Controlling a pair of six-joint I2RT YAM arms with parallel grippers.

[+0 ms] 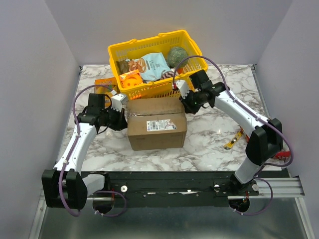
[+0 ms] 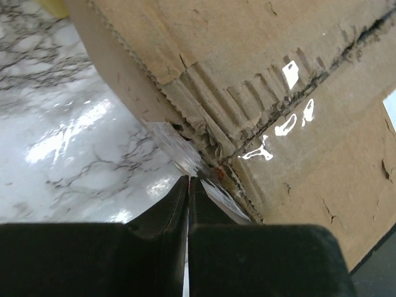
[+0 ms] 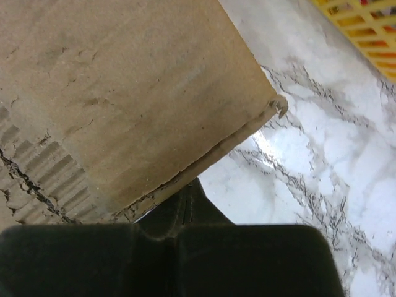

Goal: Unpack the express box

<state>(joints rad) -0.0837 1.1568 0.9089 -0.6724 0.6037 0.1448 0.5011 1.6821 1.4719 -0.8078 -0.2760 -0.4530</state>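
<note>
Progress is slight: the express box (image 1: 154, 107) sits in the middle of the desk (image 1: 209, 144) with its top flaps lying flat, so by my reading nothing has come out yet. Along the seam the cardboard is scuffed and a strip of clear tape (image 2: 179, 151) hangs loose at the left end, which suggests the sealing is partly undone. The left end effector (image 2: 189, 180) is at that strip with only a thin slit between its fingers; I cannot tell whether it pinches the tape. The right end effector (image 3: 185, 199) is closed on nothing, tucked against the box's far right corner. A yellow basket (image 1: 154, 88) of goods stands just behind the box, crowding the rear flap. A small yellow object (image 1: 233, 142) lies well apart on the right.
</note>
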